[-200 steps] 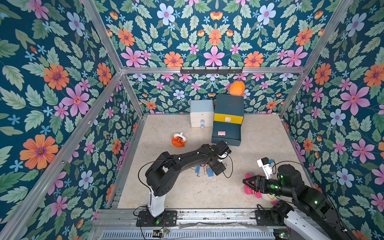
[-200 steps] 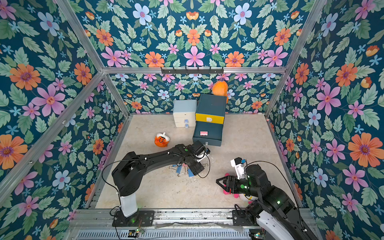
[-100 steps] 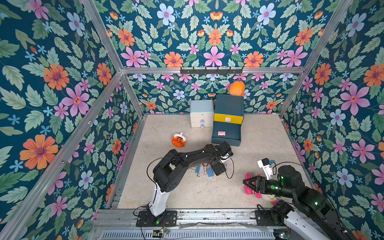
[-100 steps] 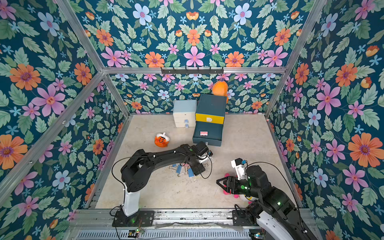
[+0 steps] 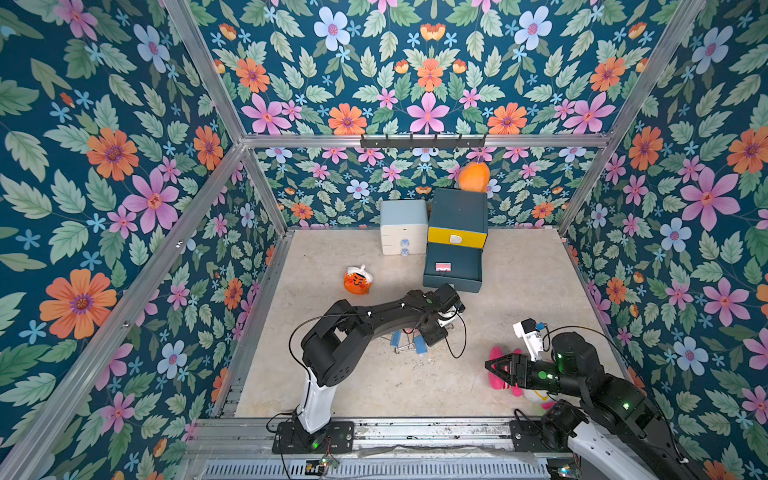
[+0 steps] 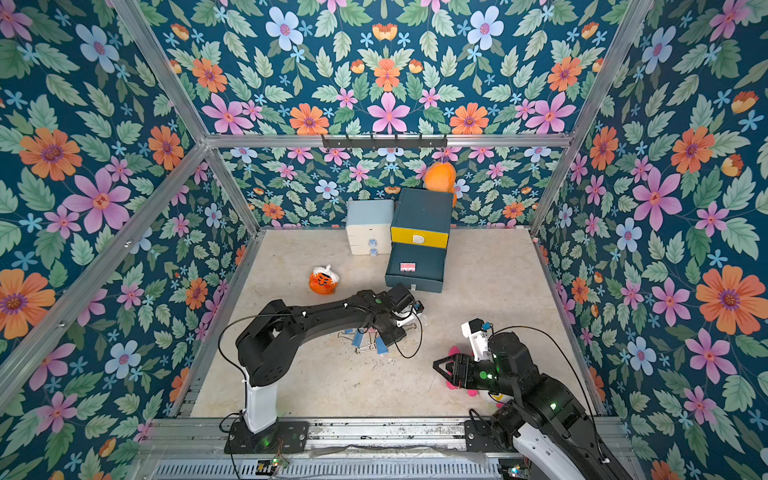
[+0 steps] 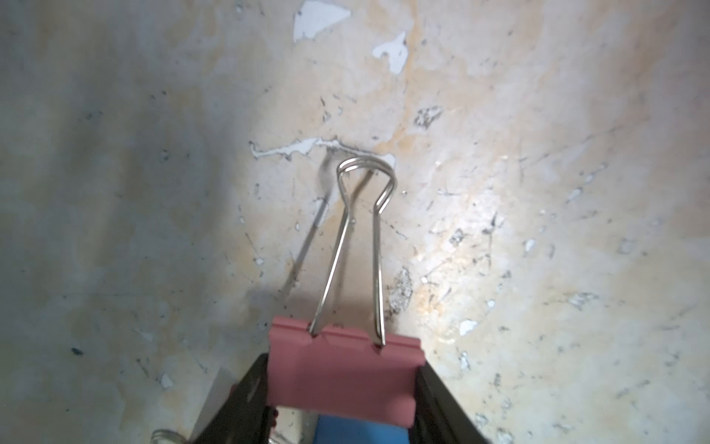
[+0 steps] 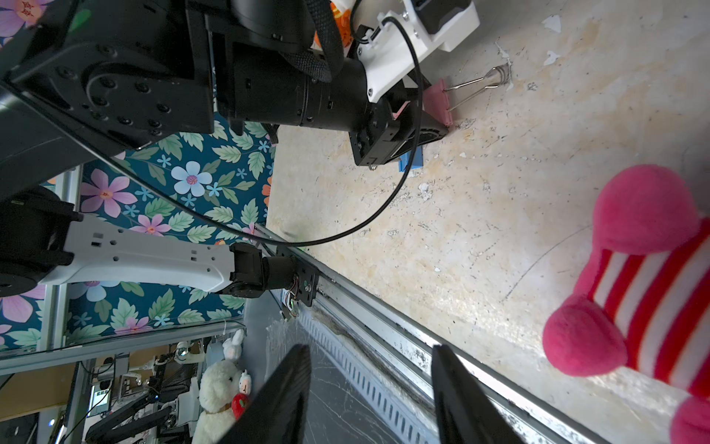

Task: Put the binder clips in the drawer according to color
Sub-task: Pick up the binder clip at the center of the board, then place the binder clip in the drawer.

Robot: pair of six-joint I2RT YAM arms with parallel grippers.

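Roughly one in. Both top views: stored pink clip (image 5: 442, 267) in drawer cabinet (image 5: 457, 208), lower drawer open; remaining binder clips (image 5: 405, 344) piled mid-worktop under left gripper (image 5: 431, 333). Left wrist: clamped on pink binder clip (image 7: 342, 373), blue clip (image 7: 357, 430) underneath. Right wrist: right gripper (image 8: 370, 350) spread, empty, beside striped plush (image 8: 634, 269); no blocker seen toward cabinet.

No readable text anywhere, perhaps too small
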